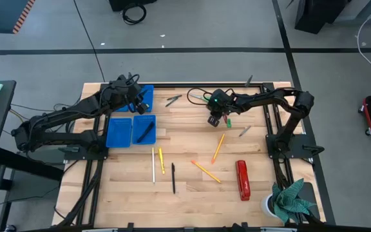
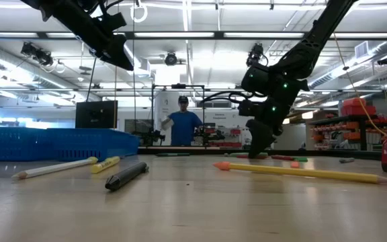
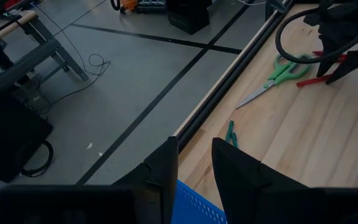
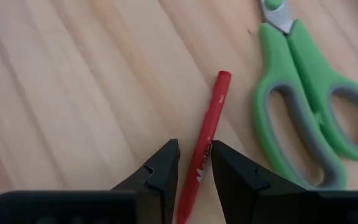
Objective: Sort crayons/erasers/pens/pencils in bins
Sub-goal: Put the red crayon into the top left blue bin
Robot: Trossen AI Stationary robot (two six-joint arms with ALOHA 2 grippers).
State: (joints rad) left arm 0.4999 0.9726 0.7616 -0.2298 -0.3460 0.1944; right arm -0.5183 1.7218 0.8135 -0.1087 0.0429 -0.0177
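A red crayon (image 4: 209, 134) lies flat on the wooden table beside green-handled scissors (image 4: 309, 99). My right gripper (image 4: 194, 163) is low over it at the table's far middle (image 1: 216, 120), open, with one finger on each side of the crayon's near half. My left gripper (image 3: 194, 155) hangs open with nothing in it above the far blue bin (image 1: 147, 95). Two more blue bins (image 1: 119, 131) stand side by side nearer; one holds a black pen (image 1: 145, 132). Pencils in white (image 1: 152, 165) and yellow (image 1: 218, 148) lie near the middle, with another black pen (image 1: 173, 178).
A red stapler (image 1: 242, 180) lies at the near right, with another yellow pencil (image 1: 206, 171) beside it. Dark green pens (image 1: 172, 100) (image 1: 245, 131) lie loose near the far edge. A person (image 2: 182, 124) stands in the room beyond the table.
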